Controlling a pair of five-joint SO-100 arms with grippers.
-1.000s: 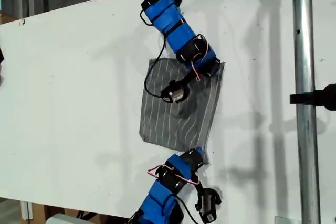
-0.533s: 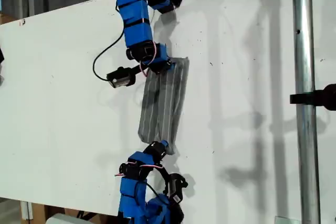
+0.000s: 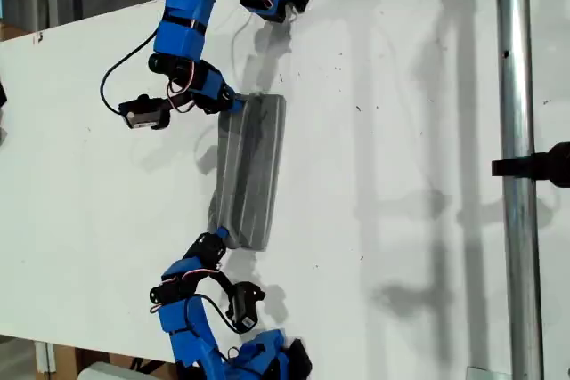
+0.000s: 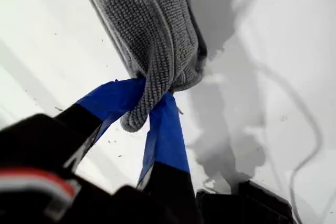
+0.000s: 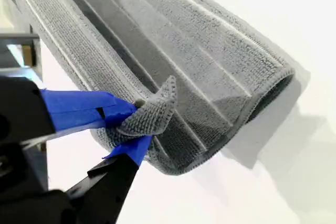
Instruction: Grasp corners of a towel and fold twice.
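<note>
Pinching the bunched end of the towel [image 4: 152,30] with my first hand [image 4: 144,106], taped fingers pressed together on the cloth with only fabric between them. Pinching a turned-up corner [image 5: 157,106] with my second hand [image 5: 131,124], likewise clamped, so the doubled layers stay under control at both ends.

Seen from the exterior view: towel [image 3: 249,166] lying on the white tabletop [image 3: 401,175] as a long narrow band, doubled over with a rounded, puffed fold along the edge toward that view's right. One blue arm at each short end; cannot tell from the wrist views which is first and which second.

Probably held at opposite ends to stretch the band taut, so the upper layer settles flat on the lower. Judged as first fold nearly laid, second fold not yet begun. Risk: a loose roll instead of a crease if let go while puffed.
</note>
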